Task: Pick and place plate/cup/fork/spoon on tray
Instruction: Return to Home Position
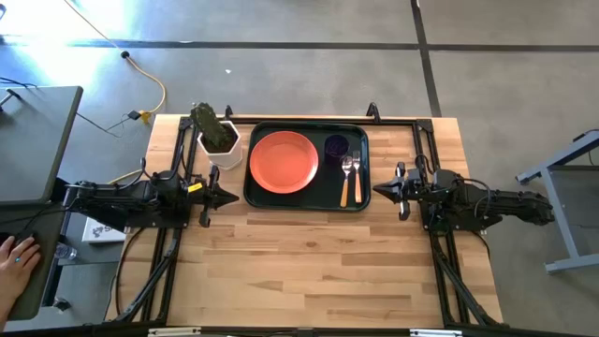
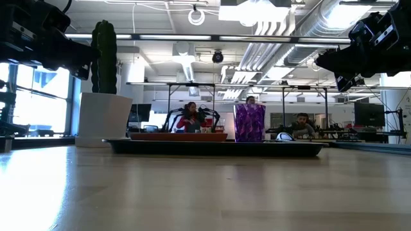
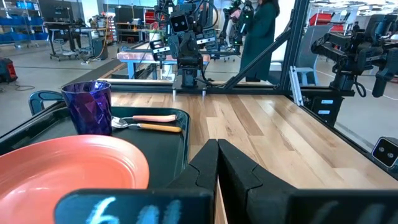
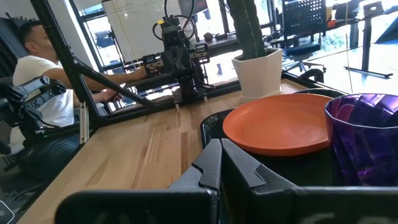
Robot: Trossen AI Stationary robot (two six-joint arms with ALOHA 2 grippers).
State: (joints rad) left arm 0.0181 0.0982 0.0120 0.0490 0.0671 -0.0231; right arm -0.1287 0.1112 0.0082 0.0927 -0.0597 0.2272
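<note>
Tray (image 1: pixel 326 189) lies between closed left hand (image 1: pixel 232 197) and closed right hand (image 1: pixel 379 192).

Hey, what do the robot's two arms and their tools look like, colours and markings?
The left arm and right arm are black, jointed and boxy, with black cables trailing from them. The left tool and right tool each end in two matte black, angular fingers. The left arm carries a small yellow tag and a pale blue marking.
</note>
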